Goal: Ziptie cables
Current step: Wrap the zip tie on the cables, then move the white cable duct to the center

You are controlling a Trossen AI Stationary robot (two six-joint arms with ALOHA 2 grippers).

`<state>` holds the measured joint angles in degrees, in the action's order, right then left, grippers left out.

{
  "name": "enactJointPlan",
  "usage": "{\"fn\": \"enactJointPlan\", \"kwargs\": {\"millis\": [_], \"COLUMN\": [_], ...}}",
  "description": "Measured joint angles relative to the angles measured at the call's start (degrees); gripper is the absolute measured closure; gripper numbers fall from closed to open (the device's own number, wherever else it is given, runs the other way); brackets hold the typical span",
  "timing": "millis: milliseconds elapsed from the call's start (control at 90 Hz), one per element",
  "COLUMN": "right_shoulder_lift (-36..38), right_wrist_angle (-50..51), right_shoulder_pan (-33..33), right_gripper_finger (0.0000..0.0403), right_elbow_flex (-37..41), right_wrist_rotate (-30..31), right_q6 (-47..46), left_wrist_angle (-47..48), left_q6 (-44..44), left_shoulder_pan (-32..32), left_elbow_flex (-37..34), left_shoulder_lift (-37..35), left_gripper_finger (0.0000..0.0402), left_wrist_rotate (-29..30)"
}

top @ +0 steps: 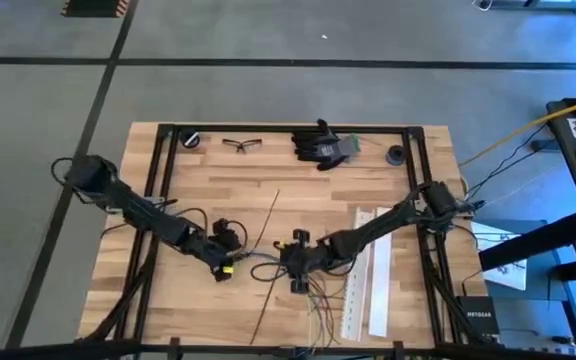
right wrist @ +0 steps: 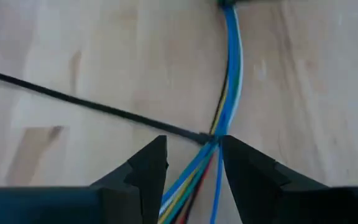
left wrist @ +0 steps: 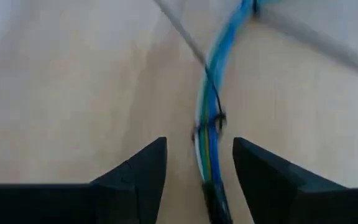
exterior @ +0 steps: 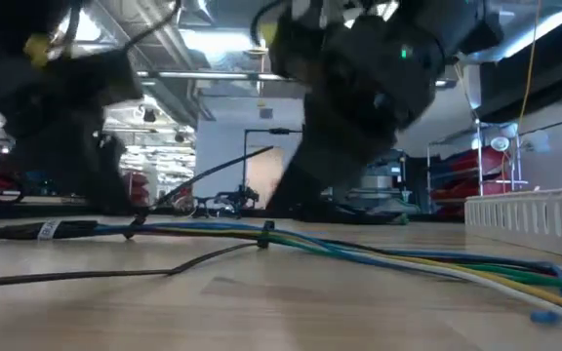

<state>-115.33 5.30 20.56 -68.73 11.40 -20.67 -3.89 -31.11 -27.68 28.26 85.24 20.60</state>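
High view: two dark arms reach over a wooden tabletop (top: 208, 190) and meet near its front centre.
Left tool (top: 226, 268): at about 7 o'clock from the tabletop's centre, low over the wood. In the left wrist view its fingers (left wrist: 143, 168) stand apart, with the bundle running between them; no pinch is visible.
Right tool (top: 296, 262): just beside the left tool, at its 3 o'clock. In the right wrist view its fingers (right wrist: 146, 168) are also parted, straddling the bundle, not clamped on it.
Cables (right wrist: 232, 74): blue, yellow, green and dark wires lying together on the wood between the two tools, fanning out loose toward the front edge at 6 o'clock.
Zip tie (right wrist: 92, 107): a thin black strap wrapped round the bundle just ahead of the right tool, its long tail lying flat on the wood.
White strips (top: 366, 270): two, side by side, only the left one perforated, at 3 o'clock from the right tool.
Far edge, 12 o'clock: safety glasses (top: 241, 145) and black gloves (top: 323, 145).
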Motion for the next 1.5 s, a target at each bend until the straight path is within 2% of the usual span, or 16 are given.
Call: {"fn": "enactJointPlan", "kwargs": {"millis": [144, 222, 322, 422, 556, 700, 800, 889, 1000, 1144, 1356, 1500], "right_shoulder_lift": [-3.27, -4.56, -5.55, -5.53, -2.03, 5.16, 12.3, 18.4, 24.21, 27.76, 27.69, 27.72], "right_wrist_angle": [-1.95, -5.79, -8.87, -6.95, 1.46, 22.32, 38.37, 49.27, 55.58, 55.34, 42.1, 40.98], "right_shoulder_pan": [0.04, 0.04, 0.0, 0.41, 0.08, -0.39, 1.25, 3.31, 4.99, 5.27, 2.98, 1.81], "right_gripper_finger": [0.026, 0.026, 0.026, 0.026, 0.026, 0.026, 0.026, 0.026, 0.026, 0.026, 0.026, 0.026], "right_elbow_flex": [0.01, -0.11, -1.04, -3.09, -7.01, -11.59, -12.02, -9.42, -3.7, 3.92, 13.82, 15.84], "right_wrist_rotate": [0.29, -1.98, -5.13, -5.81, -3.61, 3.2, 8.99, 12.87, 12.52, 7.89, -0.63, -2.99], "right_q6": [-0.54, -1.16, 0.37, 3.04, 4.63, 3.56, -4.16, -15.1, -31.09, -46.6, -51.94, -55.19], "left_wrist_angle": [-0.77, -0.63, 1.23, 3.4, 8.62, 14.34, 15.54, 15.22, 14.42, 13.94, 13.79, 13.76], "left_q6": [-1.98, -5.02, -9.39, -11.42, -11.49, -10.89, -10.61, -10.41, -10.35, -10.29, -11.9, -11.98], "left_shoulder_pan": [-1.07, -2.82, -6.57, -8.83, -9.2, -7.45, -5.89, -4.61, -2.96, -1.38, -0.81, -0.83], "left_elbow_flex": [0.31, 0.4, 0.36, 0.14, 0.91, 0.86, 0.9, 0.93, 0.95, 0.97, 0.97, 0.97], "left_shoulder_lift": [3.93, 4.22, 1.97, -1.9, -8.15, -12.79, -14.89, -15.6, -15.82, -15.81, -15.81, -15.81], "left_gripper_finger": [0.0233, 0.0233, 0.0233, 0.0233, 0.0233, 0.0233, 0.0233, 0.0233, 0.0233, 0.0233, 0.0233, 0.0233], "left_wrist_rotate": [-1.37, -3.5, -7.07, -7.77, -5.03, -2.58, -2.44, -2.23, -1.99, -1.92, -1.78, -1.77]}}
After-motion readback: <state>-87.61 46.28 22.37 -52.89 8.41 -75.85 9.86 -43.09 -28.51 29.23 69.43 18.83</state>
